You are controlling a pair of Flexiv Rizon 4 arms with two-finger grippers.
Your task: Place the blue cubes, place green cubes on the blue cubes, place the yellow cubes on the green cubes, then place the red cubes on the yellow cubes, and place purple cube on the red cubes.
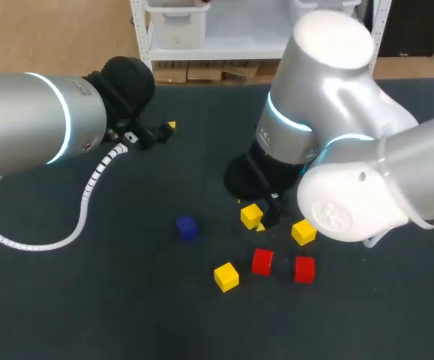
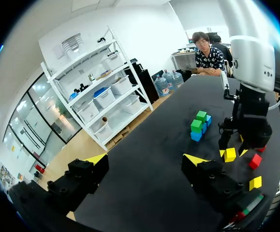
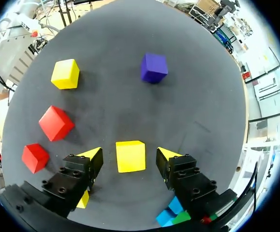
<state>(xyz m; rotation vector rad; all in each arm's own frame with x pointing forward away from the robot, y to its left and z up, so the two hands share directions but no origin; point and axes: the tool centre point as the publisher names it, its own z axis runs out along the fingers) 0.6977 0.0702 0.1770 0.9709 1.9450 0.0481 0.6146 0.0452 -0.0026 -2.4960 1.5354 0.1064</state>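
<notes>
My right gripper [image 3: 129,155] stands open astride a yellow cube [image 3: 130,155], with a narrow gap on each side; the same cube [image 1: 250,214] shows in the head view under my right arm. Two more yellow cubes [image 1: 303,232] [image 1: 226,276], two red cubes [image 1: 261,262] [image 1: 304,268] and a purple cube [image 1: 187,227] lie loose around it. Beyond my right arm, the left wrist view shows two green cubes [image 2: 196,125] sitting on blue cubes [image 2: 196,136]. My left gripper [image 2: 145,160] hangs open and empty at the table's back left [image 1: 164,130].
The dark table [image 1: 89,300] has free room at its front left. My left arm's white coiled cable [image 1: 89,195] hangs over the left part. My right arm's bulk hides the blue and green cubes in the head view.
</notes>
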